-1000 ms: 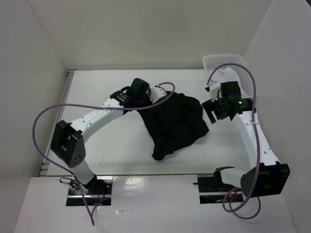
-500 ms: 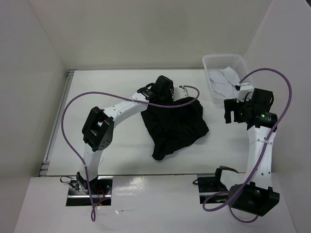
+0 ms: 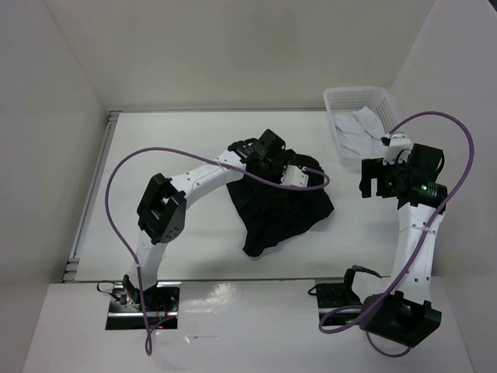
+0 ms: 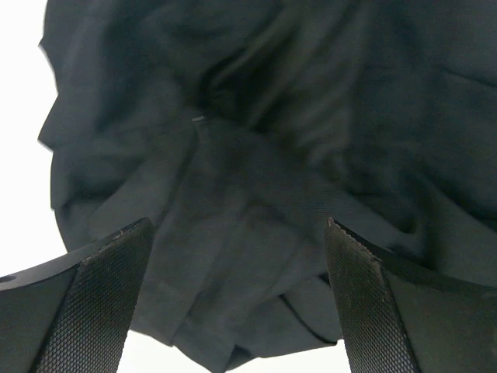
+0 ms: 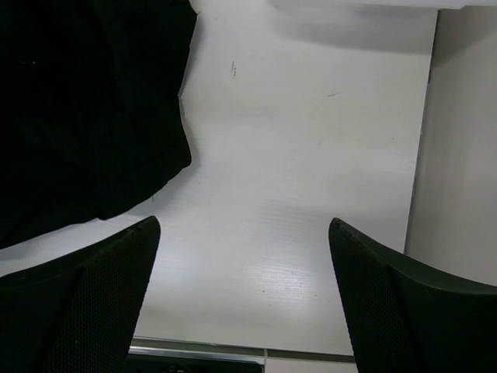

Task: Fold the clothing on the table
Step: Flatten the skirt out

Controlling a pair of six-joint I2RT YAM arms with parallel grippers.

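Looking left to right, you have the left tool (image 4: 237, 231) spread wide and empty just above the far part of the black skirt (image 3: 276, 214), so that arm is the nearer one. The skirt lies crumpled mid-desk (image 3: 155, 148), broad at its far-right end, its long axis slanting down to a narrow tip pointing near-left. The right tool (image 5: 243, 229), also spread and empty, hangs over bare desk just right of the skirt's edge.
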